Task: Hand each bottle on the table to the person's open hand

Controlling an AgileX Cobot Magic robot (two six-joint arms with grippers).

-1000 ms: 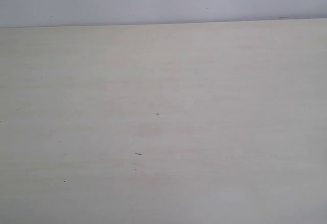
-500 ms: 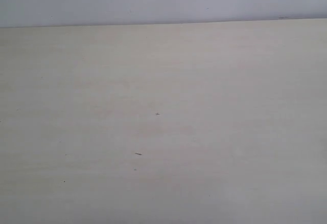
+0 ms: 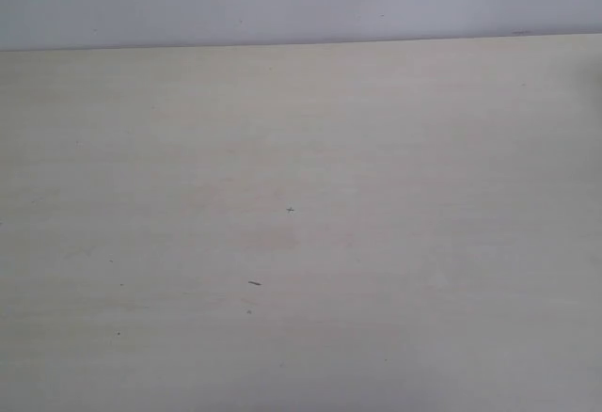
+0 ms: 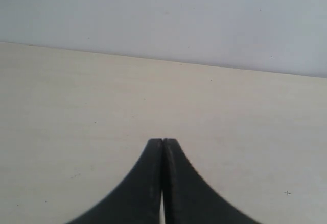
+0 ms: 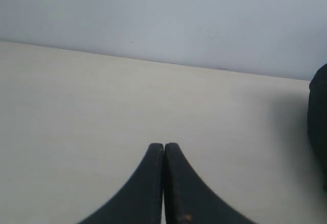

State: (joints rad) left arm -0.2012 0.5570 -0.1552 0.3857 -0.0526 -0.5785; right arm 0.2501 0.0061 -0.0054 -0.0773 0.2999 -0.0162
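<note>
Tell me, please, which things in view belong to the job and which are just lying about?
Job: table, left pincer, right pincer, both shut; no bottles or hand visible.
Lying about: small dark fleck; unidentified dark shape at view edge.

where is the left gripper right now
Shut, the left gripper is over the table, tips aimed at the far edge and the wall; only its wrist view shows it.

Exterior camera looks down over the pale beige wood-grain surface (image 3: 376,149) to its far edge; both low wrist cameras share that edge.
</note>
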